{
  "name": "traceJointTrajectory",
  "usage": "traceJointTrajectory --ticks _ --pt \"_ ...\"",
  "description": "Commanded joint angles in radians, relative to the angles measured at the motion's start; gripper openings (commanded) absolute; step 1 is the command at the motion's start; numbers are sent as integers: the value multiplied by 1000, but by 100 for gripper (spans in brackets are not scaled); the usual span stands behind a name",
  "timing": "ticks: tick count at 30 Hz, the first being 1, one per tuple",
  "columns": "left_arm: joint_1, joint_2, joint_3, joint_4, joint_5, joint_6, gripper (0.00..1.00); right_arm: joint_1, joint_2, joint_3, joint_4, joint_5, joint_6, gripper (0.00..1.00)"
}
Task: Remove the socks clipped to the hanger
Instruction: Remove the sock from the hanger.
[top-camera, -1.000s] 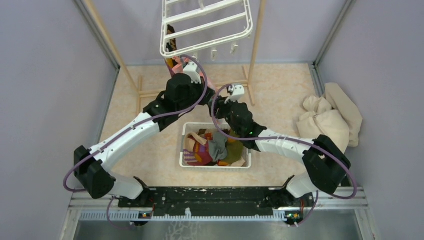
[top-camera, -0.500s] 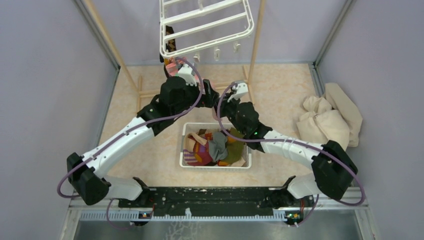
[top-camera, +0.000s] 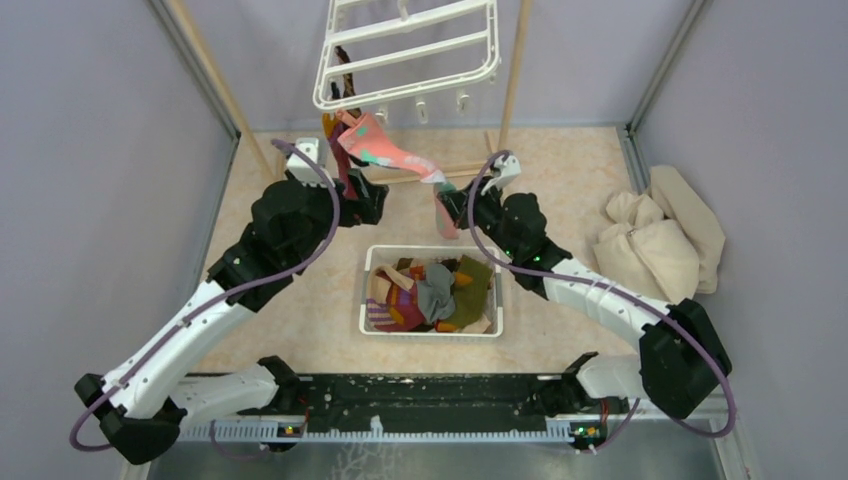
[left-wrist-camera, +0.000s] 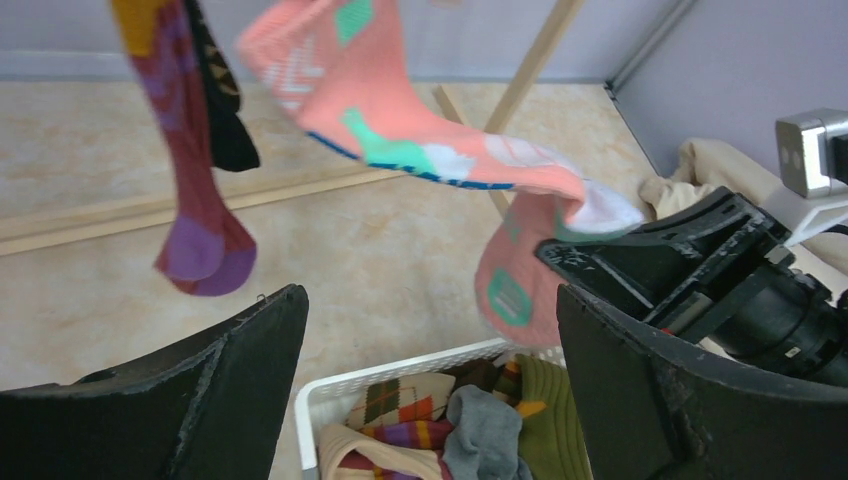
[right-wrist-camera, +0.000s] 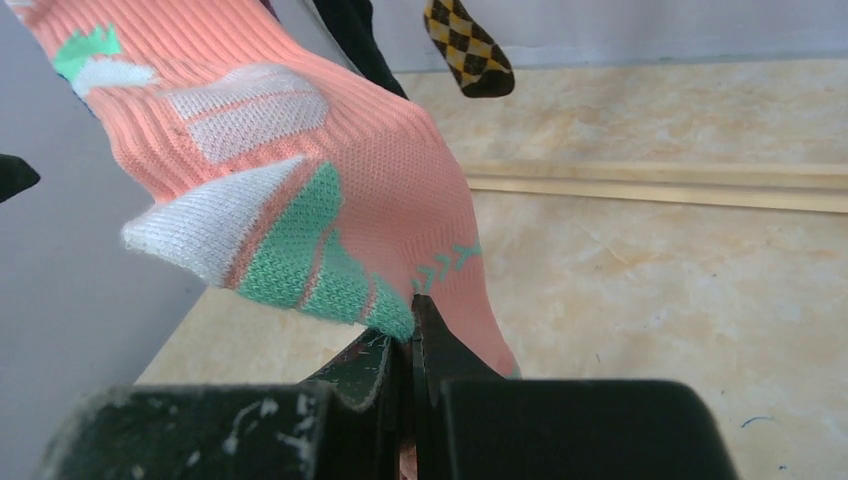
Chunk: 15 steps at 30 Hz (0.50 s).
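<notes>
The white hanger (top-camera: 410, 55) hangs at the back. A pink sock with mint patches (top-camera: 385, 150) stretches from the hanger's near-left corner down to my right gripper (top-camera: 450, 205). That gripper (right-wrist-camera: 410, 320) is shut on the sock's lower part, and the toe hangs below it. Beside the pink sock (left-wrist-camera: 400, 130) hang a maroon-and-purple sock (left-wrist-camera: 190, 200) and a black sock (left-wrist-camera: 225, 120). A black-and-yellow argyle sock (right-wrist-camera: 470, 45) hangs further back. My left gripper (top-camera: 372, 195) stands wide open below the pink sock, with nothing between its fingers (left-wrist-camera: 250, 370).
A white slotted basket (top-camera: 375, 255) holding several loose socks sits on the floor between the arms. The wooden pole rack (top-camera: 515, 70) stands around the hanger, and its base bar (left-wrist-camera: 300, 185) lies on the floor. A beige cloth heap (top-camera: 660, 240) lies at the right wall.
My left gripper has opened, let go and drawn back to the left. My right gripper has shut on the pink sock and risen a little. The hanger has swung.
</notes>
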Motion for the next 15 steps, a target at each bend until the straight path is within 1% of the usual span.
traceJointTrajectory --ticks 1,7,11,13,15 --pt "3 -73 -21 -51 -150 1 99 -51 -50 4 37 -99 37 0" --pt "12 -106 0 -92 -217 10 99 -135 -37 22 37 -160 60 0" --pt "27 -99 9 -110 -246 21 99 -207 -9 31 80 -236 111 0" --pt "56 -89 18 -124 -235 23 99 -230 -8 35 84 -252 121 0" --pt "112 -81 23 -128 -182 17 99 -248 -13 35 82 -262 126 0"
